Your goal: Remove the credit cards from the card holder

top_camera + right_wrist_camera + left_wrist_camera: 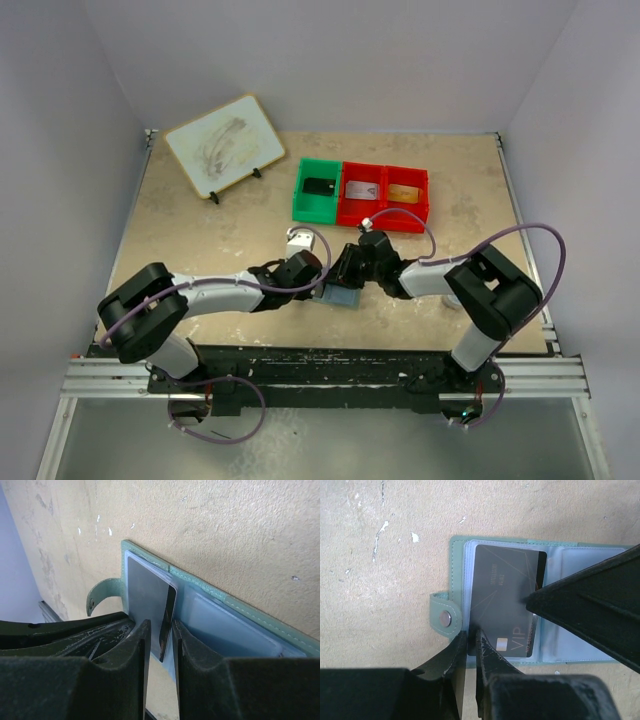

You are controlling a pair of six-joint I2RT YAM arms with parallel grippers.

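Note:
The card holder (345,297) lies open on the table between my two grippers, pale blue-grey inside up (560,647). A dark "VIP" card (502,595) sticks part way out of its left panel. My left gripper (470,637) is pinched shut on the near edge of that panel by the card's corner, next to the snap strap (444,618). My right gripper (160,630) straddles the card's raised edge (168,615) with a small gap showing on each side. One right finger (590,605) crosses the left wrist view over the card's right edge.
At the back stand a green bin (318,205) holding a black card and two red bins (386,212) holding a silver and a tan card. A white board (224,145) on a stand leans at the back left.

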